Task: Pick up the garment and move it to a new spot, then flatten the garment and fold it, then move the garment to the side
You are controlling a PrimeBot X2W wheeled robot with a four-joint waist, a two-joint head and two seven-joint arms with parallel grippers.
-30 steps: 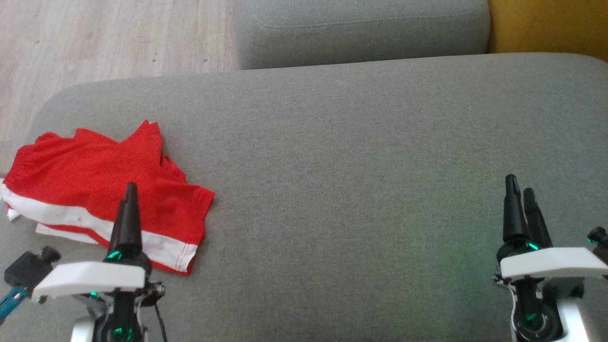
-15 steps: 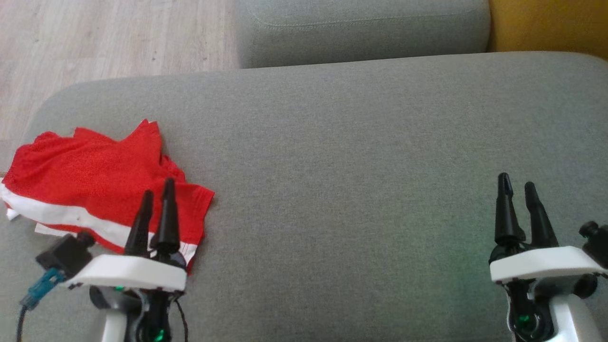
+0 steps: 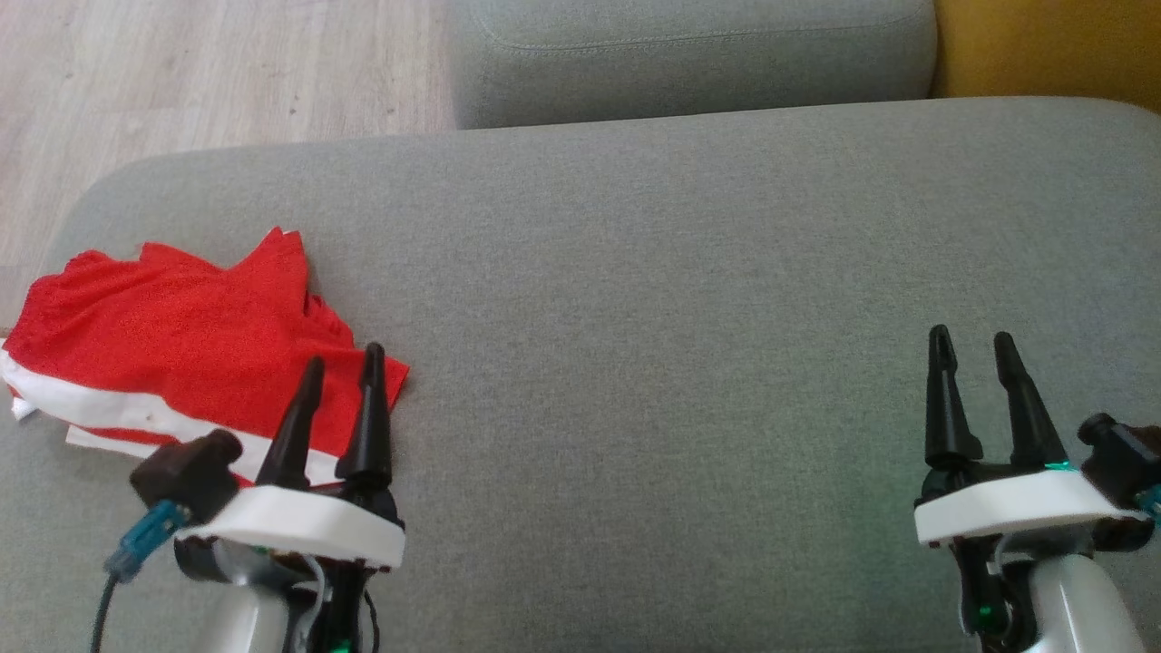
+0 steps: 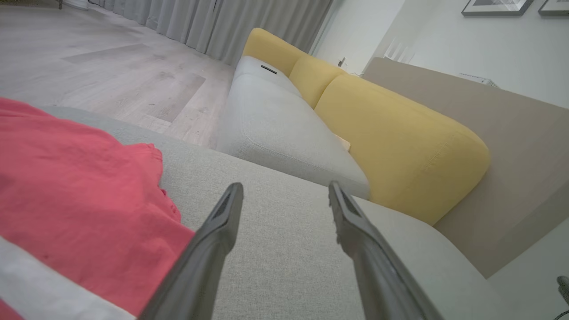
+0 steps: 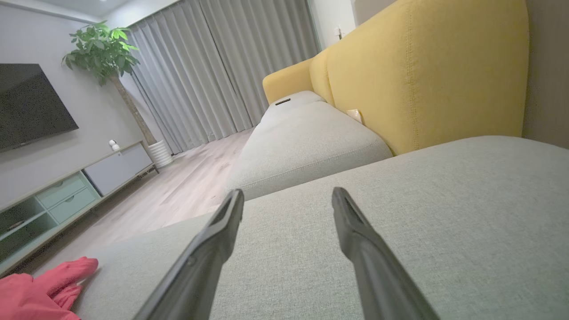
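Note:
A red garment with a white band lies crumpled on the grey cushion at its left end. In the left wrist view the garment covers the lower left. My left gripper stands open over the garment's right corner, nothing between its fingers. Far to the right my right gripper is open and empty above bare cushion. The right wrist view catches a bit of the garment at its lower left corner.
A second grey seat cushion lies beyond the one I work on, with a yellow backrest at the right. Wooden floor drops off past the cushion's left and far edge. A cabinet and a potted plant stand across the room.
My left gripper has swung right and turned, so both its fingers now show side by side over the garment's right corner. The right gripper turned too and shifted slightly left. The garment lies unchanged.

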